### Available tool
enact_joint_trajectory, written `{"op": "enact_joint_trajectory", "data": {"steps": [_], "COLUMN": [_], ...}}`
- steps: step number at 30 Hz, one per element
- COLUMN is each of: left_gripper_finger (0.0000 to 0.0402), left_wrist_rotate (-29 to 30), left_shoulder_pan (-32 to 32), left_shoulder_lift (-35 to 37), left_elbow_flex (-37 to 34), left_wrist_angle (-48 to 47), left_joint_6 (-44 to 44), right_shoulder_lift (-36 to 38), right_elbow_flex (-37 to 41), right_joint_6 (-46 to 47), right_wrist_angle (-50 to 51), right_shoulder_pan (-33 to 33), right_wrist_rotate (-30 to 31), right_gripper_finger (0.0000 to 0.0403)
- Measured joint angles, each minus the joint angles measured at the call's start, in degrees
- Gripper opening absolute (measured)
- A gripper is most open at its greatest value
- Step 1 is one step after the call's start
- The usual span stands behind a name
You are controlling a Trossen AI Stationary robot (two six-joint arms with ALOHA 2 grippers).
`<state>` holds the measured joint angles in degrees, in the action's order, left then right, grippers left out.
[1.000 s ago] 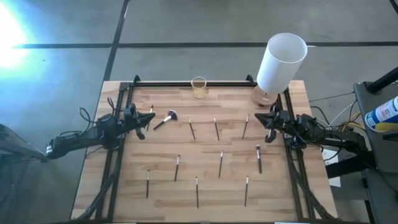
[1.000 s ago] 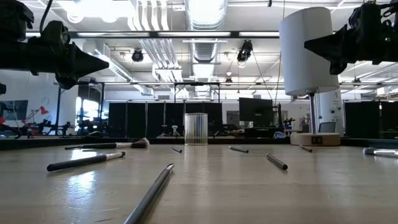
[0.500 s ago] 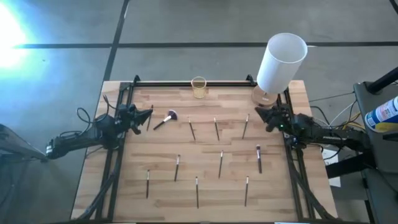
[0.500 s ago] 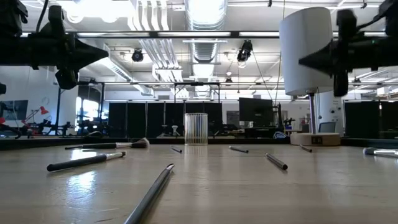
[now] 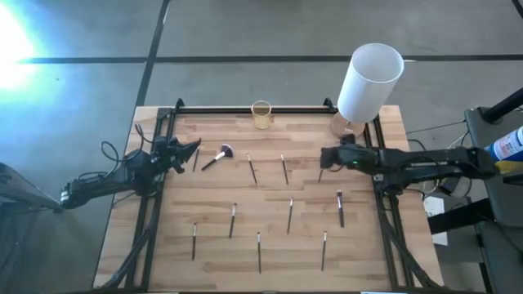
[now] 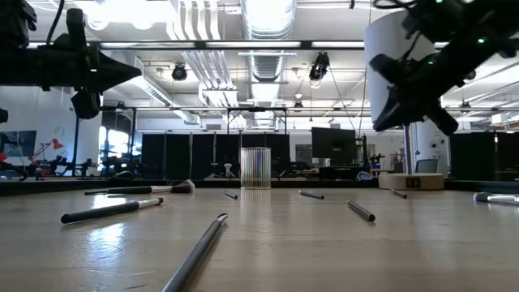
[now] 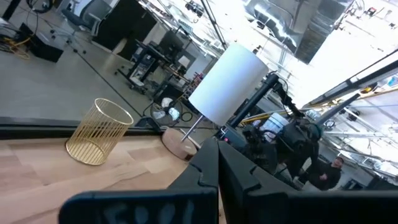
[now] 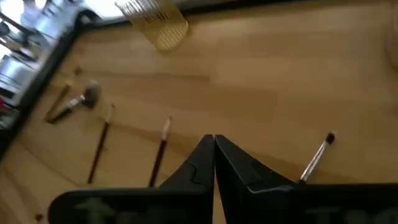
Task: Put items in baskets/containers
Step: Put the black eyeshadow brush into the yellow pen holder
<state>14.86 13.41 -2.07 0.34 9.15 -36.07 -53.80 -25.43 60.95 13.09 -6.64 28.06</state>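
Several thin dark-handled brushes lie flat and scattered on the wooden table [image 5: 270,196], among them one with a fluffy head [image 5: 219,156]. The small yellowish cup [image 5: 261,114] stands upright at the far edge and also shows in the wrist views [image 7: 99,132] [image 8: 158,25]. My left gripper [image 5: 194,147] [image 7: 217,144] hovers shut at the table's left side, near the fluffy brush. My right gripper [image 5: 324,155] [image 8: 214,138] is shut with nothing in it. It slants down above the table, close over the far right brush [image 5: 322,166].
A tall white cylinder [image 5: 369,82] on a wooden base stands at the far right corner. Black frame rails [image 5: 163,163] run along the table's left, right and far edges. A blue-labelled bottle [image 5: 507,147] sits off the table to the right.
My right gripper has swung from the right rail toward the table's middle. It has rolled and tipped from level to slanting down, and stayed shut. My left gripper has rolled in place at the left side. Nothing on the table has moved.
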Motion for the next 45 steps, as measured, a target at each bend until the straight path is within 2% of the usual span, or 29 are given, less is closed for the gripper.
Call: {"op": "enact_joint_trajectory", "data": {"steps": [7, 13, 17, 21, 26, 30, 35, 45], "left_gripper_finger": [0.0000, 0.0000, 0.0000, 0.0000, 0.0000, 0.0000, 0.0000, 0.0000], "left_wrist_rotate": [-0.8, -0.5, -0.5, -0.4, -0.4, -0.4, -0.4, -0.4], "left_shoulder_pan": [0.0, 0.0, 0.0, 0.0, 0.0, 0.0, 0.0, 0.0], "left_shoulder_lift": [0.0, -0.1, -0.2, -0.4, -0.4, -0.4, -0.5, -0.5], "left_elbow_flex": [0.0, 0.0, 0.0, 0.0, 0.0, 0.0, 0.0, 0.0], "left_wrist_angle": [-1.8, -2.8, -4.3, -5.6, -5.6, -5.6, -5.8, -6.1], "left_joint_6": [-0.8, -1.1, -0.6, -4.1, -4.4, -4.5, -3.2, -2.8], "right_shoulder_lift": [-14.3, -20.0, -22.5, -25.1, -27.7, -28.3, -31.3, -38.8], "right_elbow_flex": [-3.9, -5.2, -5.3, -6.6, -11.7, -17.2, -17.8, -17.6], "right_joint_6": [10.0, 18.7, 22.3, 23.3, 21.1, 20.7, 20.6, 20.0], "right_wrist_angle": [0.2, 0.1, 0.2, 0.9, 12.1, 23.5, 25.7, 22.2], "right_shoulder_pan": [2.6, 2.2, 0.3, -2.6, -5.7, -6.5, -9.2, -12.7], "right_wrist_rotate": [-5.0, -8.6, -10.2, -11.3, -11.6, -6.8, -5.6, -3.8], "right_gripper_finger": [0.0008, 0.0014, 0.0045, 0.0090, 0.0141, 0.0161, 0.0158, 0.0112]}}
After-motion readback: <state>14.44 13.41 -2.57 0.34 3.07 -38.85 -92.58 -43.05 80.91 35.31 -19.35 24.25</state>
